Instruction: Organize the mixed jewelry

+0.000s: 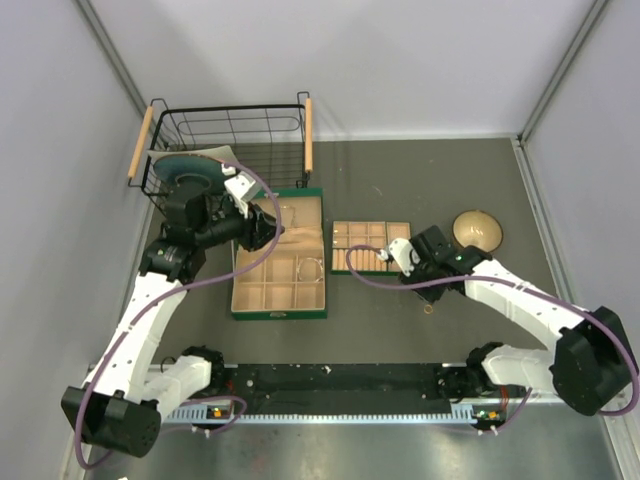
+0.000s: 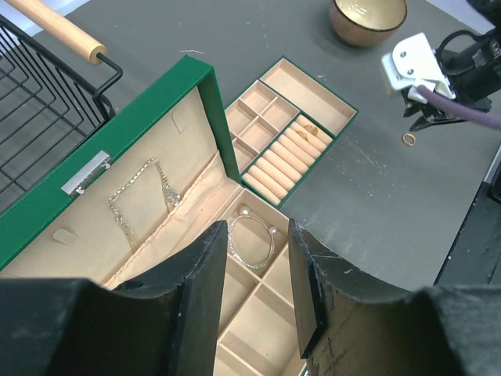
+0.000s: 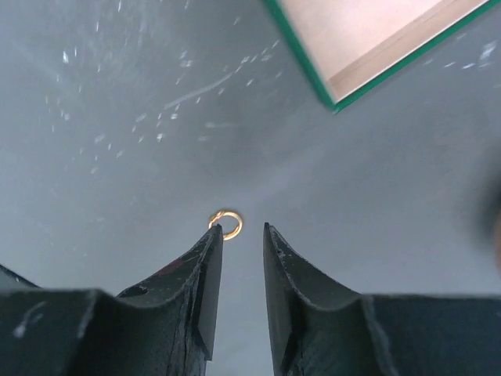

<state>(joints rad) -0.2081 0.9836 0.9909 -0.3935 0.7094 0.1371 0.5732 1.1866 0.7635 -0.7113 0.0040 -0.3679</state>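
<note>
The loose ring (image 3: 225,224) lies flat on the grey table (image 3: 117,157) a little below the tip of the right gripper (image 3: 243,229), beneath the finger (image 3: 205,266) on the left of the wrist view and outside the gap, its near edge hidden by that fingertip. The jaws stand parted by a narrow gap with nothing between them. From the left wrist the same ring (image 2: 409,139) shows just below and beside the right arm's tool, apart from the tray (image 2: 313,94), whose green corner sits off to the upper right in the right wrist view. It is a tiny thin band, gold-orange, round and open in the middle. More gold rings (image 2: 311,130) sit tucked in the tray's padded roll section. The left gripper (image 2: 254,227) hangs over the open green box (image 2: 207,102), fingers partly open and empty, and the bracelet (image 2: 250,239) lies in a beige compartment straight below the gap: a thin silver hoop with small pale beads, far larger than the rings. A silvery chain (image 2: 141,192) lies in the lid. The tan bowl (image 1: 478,230) stands to the right of the tray, and a wire basket (image 1: 230,140) sits behind the box
</note>
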